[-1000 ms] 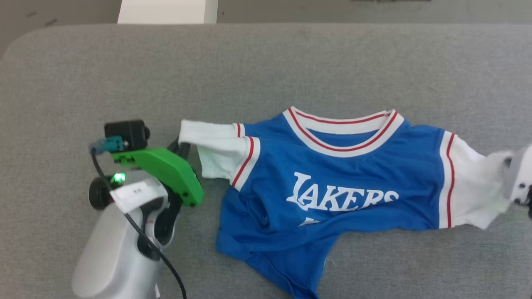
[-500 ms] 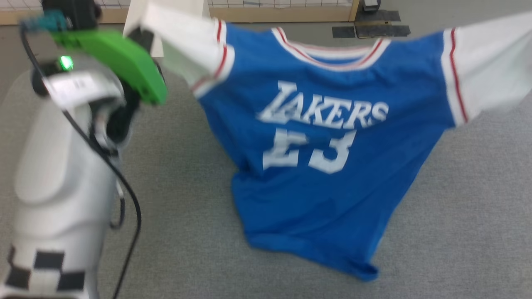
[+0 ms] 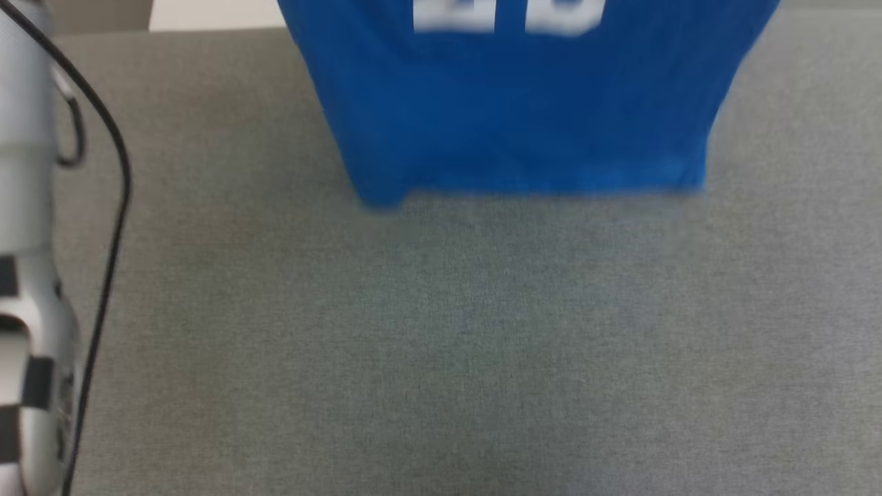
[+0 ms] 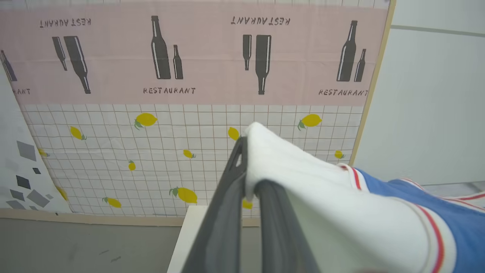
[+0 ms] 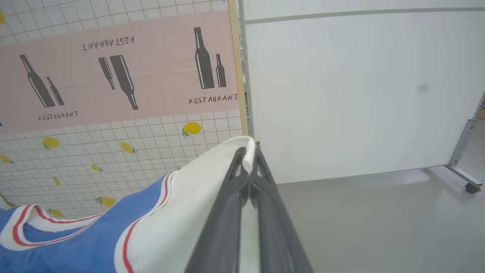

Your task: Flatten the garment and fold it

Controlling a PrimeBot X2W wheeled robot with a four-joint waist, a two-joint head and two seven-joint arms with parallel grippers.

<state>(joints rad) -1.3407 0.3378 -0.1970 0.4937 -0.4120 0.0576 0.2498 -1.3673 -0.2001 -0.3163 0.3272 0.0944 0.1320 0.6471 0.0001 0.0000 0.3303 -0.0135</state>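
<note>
The garment point(image 3: 524, 103) hangs in the air at the top of the head view, blurred, its blue lower body and straight hem above the grey surface point(image 3: 441, 344); the bottoms of white numerals show at the top edge. In the left wrist view my left gripper point(image 4: 246, 151) is shut on the garment's white sleeve point(image 4: 310, 189), which drapes off to the right toward the blue body. My right gripper point(image 5: 250, 151) is shut on the other white sleeve point(image 5: 189, 197), which falls away to the left with its red-striped trim and the collar beyond.
My pale left arm point(image 3: 27, 275) with a black cable runs down the head view's left edge. Beyond the grippers stand a patterned screen point(image 4: 189, 76) with bottles and lemons, a white panel point(image 5: 360, 94) on a wheeled foot, and a white block point(image 4: 189, 235).
Both grippers have lifted the garment off the grey surface by its sleeves. It went from crumpled to hanging spread out, its hem rising clear of the surface. The head view has shifted too.
</note>
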